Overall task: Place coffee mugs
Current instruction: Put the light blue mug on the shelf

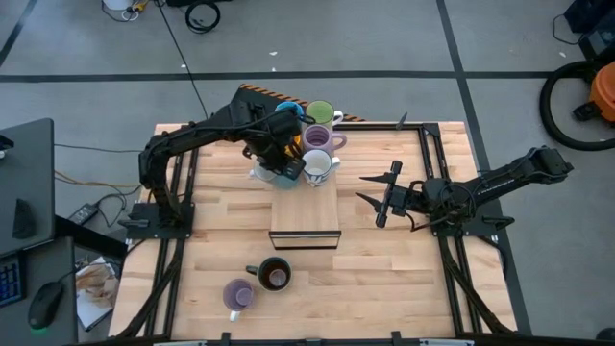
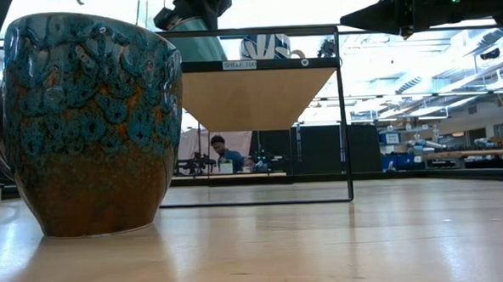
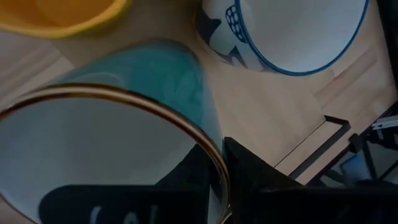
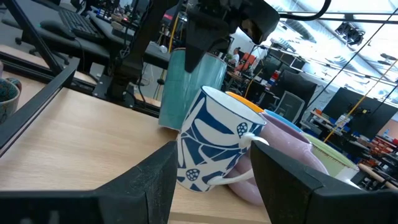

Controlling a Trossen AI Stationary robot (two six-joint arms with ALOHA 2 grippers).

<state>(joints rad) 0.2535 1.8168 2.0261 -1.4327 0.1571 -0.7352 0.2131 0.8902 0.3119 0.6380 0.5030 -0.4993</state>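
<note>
While the left gripper has its jaws pinched on the rim of the teal mug, one finger sitting outside the lip and the other inside, I'd say the trick here is to bring it straight down and level onto the wooden shelf, then let go only once the base sits flat. It's tight in there: the white mug with the blue pattern is just beside it, with the lilac mug, a green one and an orange one packed close behind, so no sideways swing.

Right gripper hovers off to the side with its jaws apart, nothing in them. Two more mugs, a dark brown-black one and another lilac one, wait down on the table's near part.
</note>
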